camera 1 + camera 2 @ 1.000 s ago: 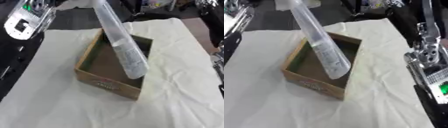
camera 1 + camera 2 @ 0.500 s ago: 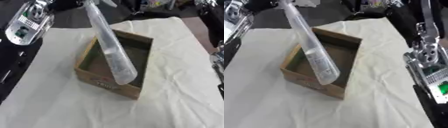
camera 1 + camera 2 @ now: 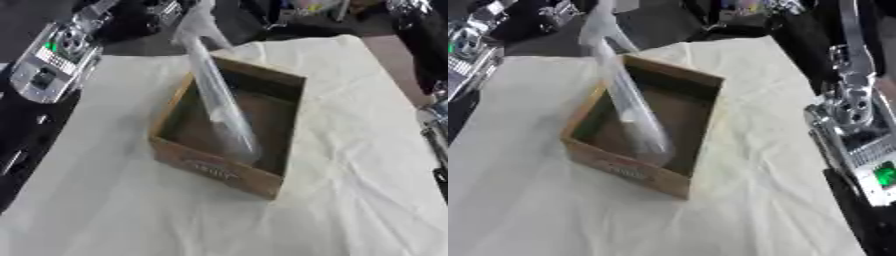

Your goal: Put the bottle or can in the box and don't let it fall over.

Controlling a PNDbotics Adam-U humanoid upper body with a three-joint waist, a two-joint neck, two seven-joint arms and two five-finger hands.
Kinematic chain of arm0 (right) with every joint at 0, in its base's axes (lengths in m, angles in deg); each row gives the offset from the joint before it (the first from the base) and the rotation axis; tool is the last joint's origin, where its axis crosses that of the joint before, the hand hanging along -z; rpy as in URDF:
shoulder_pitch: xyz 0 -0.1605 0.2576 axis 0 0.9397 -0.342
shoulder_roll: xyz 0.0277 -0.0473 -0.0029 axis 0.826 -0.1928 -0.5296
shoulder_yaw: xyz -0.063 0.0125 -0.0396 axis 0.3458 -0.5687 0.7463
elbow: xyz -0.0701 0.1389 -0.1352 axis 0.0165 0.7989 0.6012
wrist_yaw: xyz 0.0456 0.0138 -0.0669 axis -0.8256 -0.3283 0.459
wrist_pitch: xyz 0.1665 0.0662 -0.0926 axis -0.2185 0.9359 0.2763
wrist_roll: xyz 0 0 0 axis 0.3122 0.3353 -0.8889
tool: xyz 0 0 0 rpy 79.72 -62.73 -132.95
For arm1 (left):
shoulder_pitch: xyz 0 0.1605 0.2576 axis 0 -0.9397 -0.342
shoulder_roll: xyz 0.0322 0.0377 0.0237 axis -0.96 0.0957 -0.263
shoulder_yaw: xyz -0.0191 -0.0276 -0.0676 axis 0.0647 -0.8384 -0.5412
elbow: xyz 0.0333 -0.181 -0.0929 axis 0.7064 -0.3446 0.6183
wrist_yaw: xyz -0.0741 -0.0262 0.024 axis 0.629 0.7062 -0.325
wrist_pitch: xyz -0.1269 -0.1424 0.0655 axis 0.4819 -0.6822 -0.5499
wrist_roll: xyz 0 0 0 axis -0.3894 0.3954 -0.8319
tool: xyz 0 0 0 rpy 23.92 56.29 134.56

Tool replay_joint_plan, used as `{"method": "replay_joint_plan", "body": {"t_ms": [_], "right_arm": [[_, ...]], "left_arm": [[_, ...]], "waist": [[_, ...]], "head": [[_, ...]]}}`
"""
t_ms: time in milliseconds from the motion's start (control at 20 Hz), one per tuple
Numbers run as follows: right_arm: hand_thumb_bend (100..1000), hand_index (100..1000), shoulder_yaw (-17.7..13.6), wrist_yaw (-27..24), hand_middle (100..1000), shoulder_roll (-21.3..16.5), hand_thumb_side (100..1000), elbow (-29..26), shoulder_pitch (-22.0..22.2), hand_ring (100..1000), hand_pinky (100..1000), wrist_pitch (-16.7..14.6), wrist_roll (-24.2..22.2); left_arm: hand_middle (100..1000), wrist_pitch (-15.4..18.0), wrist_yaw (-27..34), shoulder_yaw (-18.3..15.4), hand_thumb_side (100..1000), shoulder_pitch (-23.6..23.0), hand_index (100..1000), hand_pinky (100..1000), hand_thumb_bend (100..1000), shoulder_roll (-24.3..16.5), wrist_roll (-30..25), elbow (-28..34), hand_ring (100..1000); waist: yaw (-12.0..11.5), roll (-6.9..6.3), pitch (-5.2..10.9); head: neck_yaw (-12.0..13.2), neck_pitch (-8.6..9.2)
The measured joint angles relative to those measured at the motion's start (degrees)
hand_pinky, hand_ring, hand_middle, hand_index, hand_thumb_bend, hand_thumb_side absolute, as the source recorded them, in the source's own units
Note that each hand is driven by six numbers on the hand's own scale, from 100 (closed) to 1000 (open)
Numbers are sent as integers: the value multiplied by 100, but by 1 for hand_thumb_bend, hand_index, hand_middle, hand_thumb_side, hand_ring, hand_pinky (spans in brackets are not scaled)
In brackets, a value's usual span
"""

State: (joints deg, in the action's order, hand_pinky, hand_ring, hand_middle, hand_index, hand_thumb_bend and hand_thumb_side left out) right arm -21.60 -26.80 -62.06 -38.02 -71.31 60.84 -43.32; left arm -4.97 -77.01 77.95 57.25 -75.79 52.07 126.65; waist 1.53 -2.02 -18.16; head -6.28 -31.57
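Note:
A clear plastic bottle (image 3: 219, 102) leans steeply in the open wooden box (image 3: 214, 172). Its base is low inside the box near the front wall, and its neck points up and away past the far-left rim. My left hand (image 3: 162, 11) is at the top of the view, opening at the bottle's upper end; blur hides the finger detail. My left forearm (image 3: 51, 57) runs up the left side. My right hand (image 3: 852, 102) stands idle at the right edge, fingers up and open, away from the box.
The box sits on a creased white cloth (image 3: 350, 150) that covers the table. Dark clutter and equipment lie beyond the table's far edge. Bare cloth shows in front of the box and to its right.
The bottle has swung left and come down: its base was over the box's front-right wall and is now inside the box. My left hand moved left with it. The right hand stayed put.

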Motion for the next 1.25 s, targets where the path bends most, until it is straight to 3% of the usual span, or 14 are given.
{"method": "replay_joint_plan", "body": {"t_ms": [350,400,450,750,1000,1250], "right_arm": [[100,750,0,-24,714,38,525,0,10,735,908,-13,34],[100,750,0,-26,714,38,525,0,11,735,908,-12,38],[100,750,0,-28,714,38,527,0,15,735,908,-9,42],[100,750,0,-44,714,39,534,0,28,735,908,-2,45],[100,750,-2,-53,715,40,515,0,53,737,907,0,49],[100,758,-42,-54,725,22,508,0,109,748,905,-45,95]], "left_arm": [[737,-9,-48,-70,719,-48,762,856,129,33,19,-67,770],[803,-10,-51,-69,825,-50,818,916,224,40,9,-75,841],[810,-11,-68,-69,859,-54,827,924,249,41,-14,-76,848],[817,-61,-171,-69,955,-82,839,927,243,41,-154,-76,854],[771,-140,-79,-91,850,-94,794,895,135,40,-135,-8,811],[792,-338,363,-98,808,-110,813,897,100,-258,153,667,825]], "waist": [[-7,6,0],[-12,7,0],[-18,8,1],[-50,28,5],[-121,48,72],[-343,77,304]], "head": [[-3,0],[-10,0],[-18,0],[-40,-3],[-41,-44],[-132,-163]]}}
